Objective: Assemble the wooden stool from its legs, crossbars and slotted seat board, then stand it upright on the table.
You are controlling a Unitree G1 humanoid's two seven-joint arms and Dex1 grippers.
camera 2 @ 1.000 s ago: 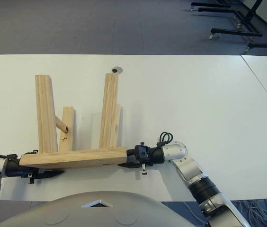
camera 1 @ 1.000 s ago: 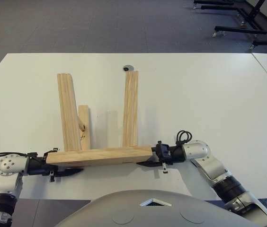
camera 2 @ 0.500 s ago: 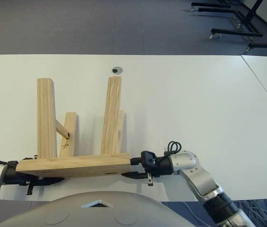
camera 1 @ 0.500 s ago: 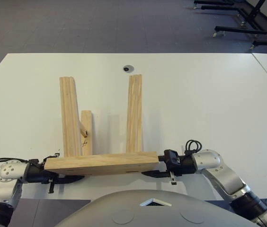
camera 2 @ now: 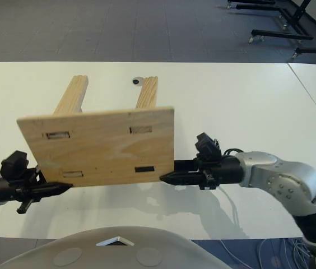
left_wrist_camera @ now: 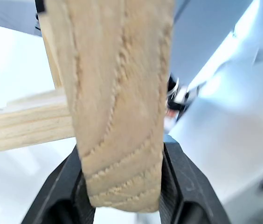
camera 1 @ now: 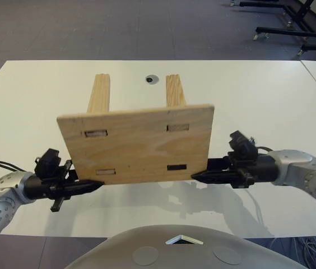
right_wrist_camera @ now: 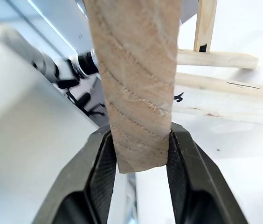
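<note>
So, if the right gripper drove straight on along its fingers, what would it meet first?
The pale slotted wooden seat board, its edge clamped in the right gripper; beyond the board, probably the left gripper facing it.

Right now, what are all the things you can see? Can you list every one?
seat: one, light wood with four slots, held up over the table's near side.
legs: light wood, pointing away behind the seat.
crossbar: one, light wood, behind the seat.
table: one, white, under it all.
hole: one, dark, table's far middle.
frames: black, on wheels, floor far right.
left gripper: black, shut on the seat's left edge.
right gripper: black, shut on its right edge.
</note>
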